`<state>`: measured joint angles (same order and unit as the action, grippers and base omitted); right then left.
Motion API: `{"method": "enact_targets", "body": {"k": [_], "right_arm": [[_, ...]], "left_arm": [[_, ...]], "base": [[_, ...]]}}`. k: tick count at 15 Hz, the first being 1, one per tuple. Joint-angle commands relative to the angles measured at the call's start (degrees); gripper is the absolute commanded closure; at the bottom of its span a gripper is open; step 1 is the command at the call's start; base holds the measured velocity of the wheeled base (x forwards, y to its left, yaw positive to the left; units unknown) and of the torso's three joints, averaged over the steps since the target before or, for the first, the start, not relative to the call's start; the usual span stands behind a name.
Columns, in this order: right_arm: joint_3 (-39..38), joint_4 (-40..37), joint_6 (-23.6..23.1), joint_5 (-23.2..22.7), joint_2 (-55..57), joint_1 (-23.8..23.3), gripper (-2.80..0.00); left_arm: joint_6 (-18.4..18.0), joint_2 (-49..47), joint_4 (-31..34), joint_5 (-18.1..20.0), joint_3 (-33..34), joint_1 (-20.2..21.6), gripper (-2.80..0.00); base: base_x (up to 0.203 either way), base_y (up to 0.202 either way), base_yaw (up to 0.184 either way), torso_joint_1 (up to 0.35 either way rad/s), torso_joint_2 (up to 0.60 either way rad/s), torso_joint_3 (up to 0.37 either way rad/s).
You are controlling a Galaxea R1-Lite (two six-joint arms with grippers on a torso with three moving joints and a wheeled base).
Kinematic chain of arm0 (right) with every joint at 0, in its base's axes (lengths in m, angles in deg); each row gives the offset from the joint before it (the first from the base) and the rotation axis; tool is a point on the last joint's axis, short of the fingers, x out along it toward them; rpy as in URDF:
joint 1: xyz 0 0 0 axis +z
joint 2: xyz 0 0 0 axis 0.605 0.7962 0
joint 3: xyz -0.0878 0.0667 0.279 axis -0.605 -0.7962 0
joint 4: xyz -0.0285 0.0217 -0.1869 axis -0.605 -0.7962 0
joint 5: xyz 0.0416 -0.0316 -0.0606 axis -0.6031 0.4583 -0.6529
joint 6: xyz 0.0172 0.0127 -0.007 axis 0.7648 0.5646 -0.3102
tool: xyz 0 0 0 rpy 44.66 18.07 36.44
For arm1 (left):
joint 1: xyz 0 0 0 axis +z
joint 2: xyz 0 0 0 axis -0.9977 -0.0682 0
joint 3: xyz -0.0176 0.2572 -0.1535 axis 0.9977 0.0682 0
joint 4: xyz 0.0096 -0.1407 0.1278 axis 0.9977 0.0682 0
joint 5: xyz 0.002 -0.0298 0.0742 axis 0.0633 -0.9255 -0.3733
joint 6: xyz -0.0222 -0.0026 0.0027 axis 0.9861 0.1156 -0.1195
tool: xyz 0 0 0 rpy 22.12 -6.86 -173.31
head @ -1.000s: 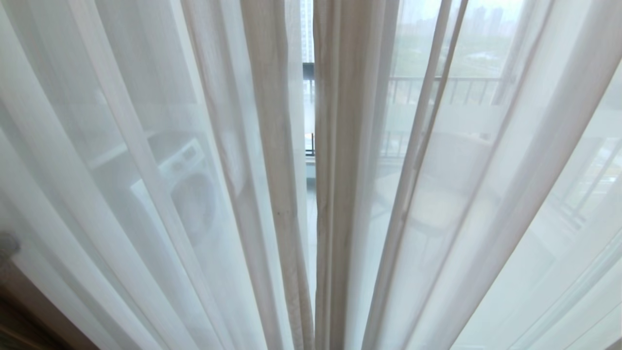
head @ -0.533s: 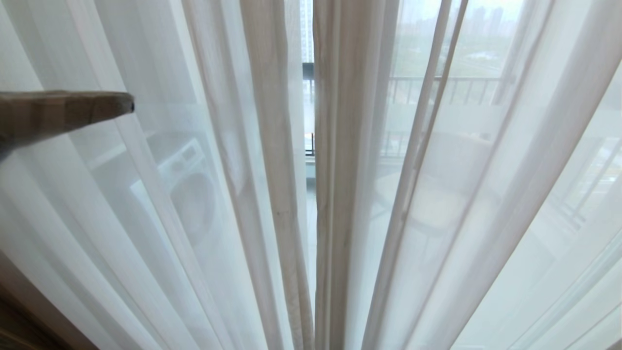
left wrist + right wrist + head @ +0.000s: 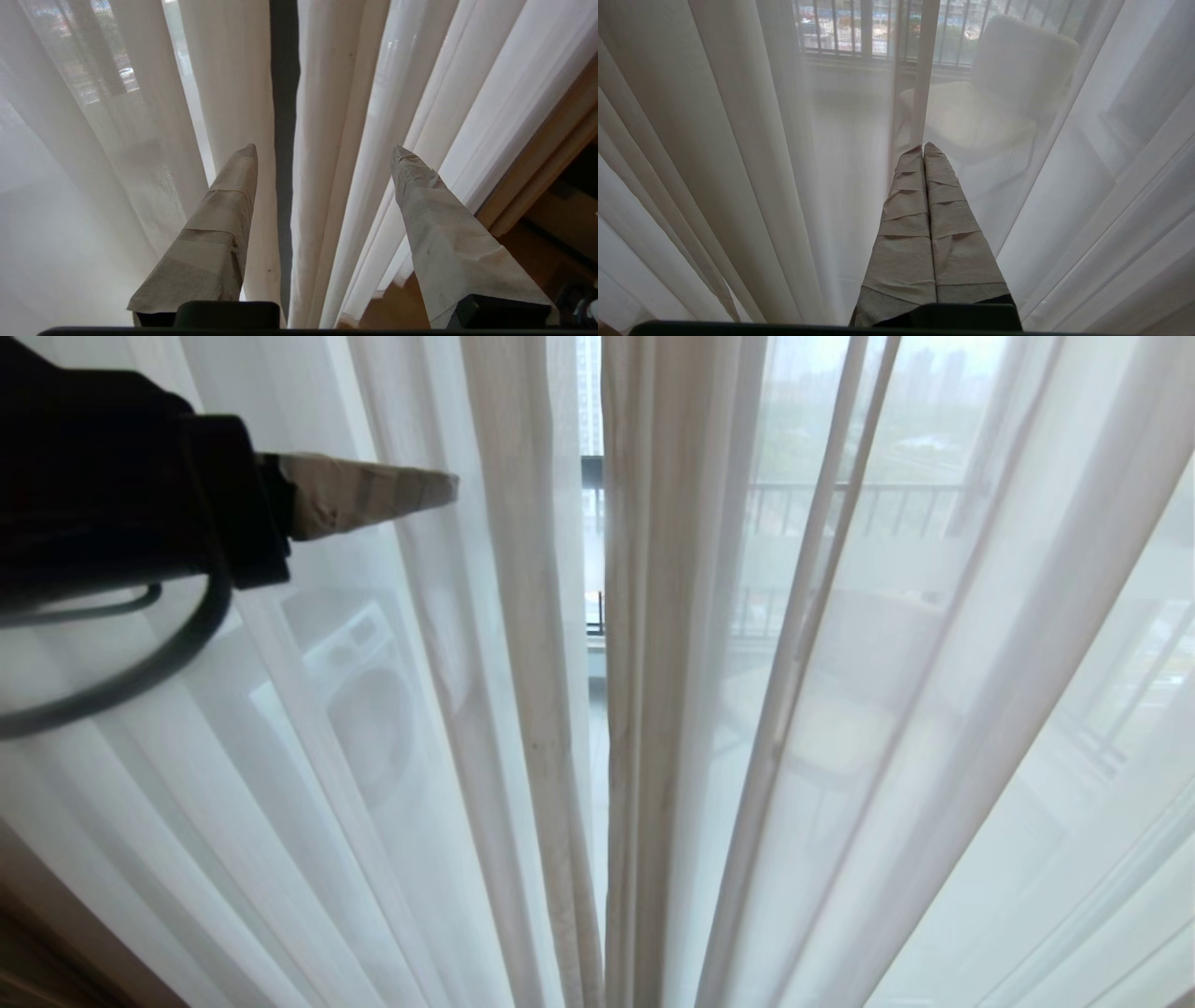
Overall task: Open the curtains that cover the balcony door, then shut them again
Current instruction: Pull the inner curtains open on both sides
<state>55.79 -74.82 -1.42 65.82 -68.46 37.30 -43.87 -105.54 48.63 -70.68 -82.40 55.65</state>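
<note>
Soft daylight is coming through the curtains (image 3: pixel 840 709) from outside, backlighting every fold; sheer panels are glowing white, thicker pleats reading beige. The left arm (image 3: pixel 103 485) is showing as a near-black silhouette against it. Outdoor shapes are blurring behind the fabric. Folds are fanning outward toward frame edges, wide-angle stretch.

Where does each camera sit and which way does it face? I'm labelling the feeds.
Head view: on the head, facing the curtains; the left gripper reaches in.
Left wrist view: behind the open left gripper, facing the gap between curtain folds.
Right wrist view: behind the shut right gripper, facing sheer curtain, a chair beyond.
Shared: head and right wrist views both show the balcony railing.
</note>
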Motion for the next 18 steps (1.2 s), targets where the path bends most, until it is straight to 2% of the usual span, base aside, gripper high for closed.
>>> {"method": "enact_targets", "body": {"k": [1, 2, 5, 7, 12, 15, 18], "right_arm": [[0.0, 0.02, -0.05, 0.0, 0.02, 0.01, 0.0], [0.0, 0.02, -0.05, 0.0, 0.02, 0.01, 0.0], [0.0, 0.02, -0.05, 0.0, 0.02, 0.01, 0.0], [0.0, 0.02, -0.05, 0.0, 0.02, 0.01, 0.0], [0.0, 0.02, -0.05, 0.0, 0.02, 0.01, 0.0], [0.0, 0.02, -0.05, 0.0, 0.02, 0.01, 0.0], [0.0, 0.02, -0.05, 0.0, 0.02, 0.01, 0.0]], "left_arm": [[-0.33, -4.12, -0.11, -6.15, -1.56, -1.69, -2.8], [-1.09, -5.88, -0.65, -10.17, -2.5, -2.19, -2.8], [-2.05, -10.83, -7.48, -15.68, -4.85, -2.77, -2.8], [-2.09, -14.48, -10.91, -17.21, -7.41, -2.86, -2.8], [-3.31, -23.11, -11.68, -19.18, -17.12, -2.8, -2.8], [-4.94, -27.87, -11.75, -24.47, -22.39, -2.86, -2.8], [-6.37, -30.43, -12.01, -27.52, -25.15, -2.96, -2.8]], "base": [[0.0, 0.0, 0.0, 0.0, 0.0, 0.0], [0.0, 0.0, 0.0, 0.0, 0.0, 0.0], [0.0, 0.0, 0.0, 0.0, 0.0, 0.0], [0.0, 0.0, 0.0, 0.0, 0.0, 0.0], [0.0, 0.0, 0.0, 0.0, 0.0, 0.0], [0.0, 0.0, 0.0, 0.0, 0.0, 0.0], [0.0, 0.0, 0.0, 0.0, 0.0, 0.0]]}}
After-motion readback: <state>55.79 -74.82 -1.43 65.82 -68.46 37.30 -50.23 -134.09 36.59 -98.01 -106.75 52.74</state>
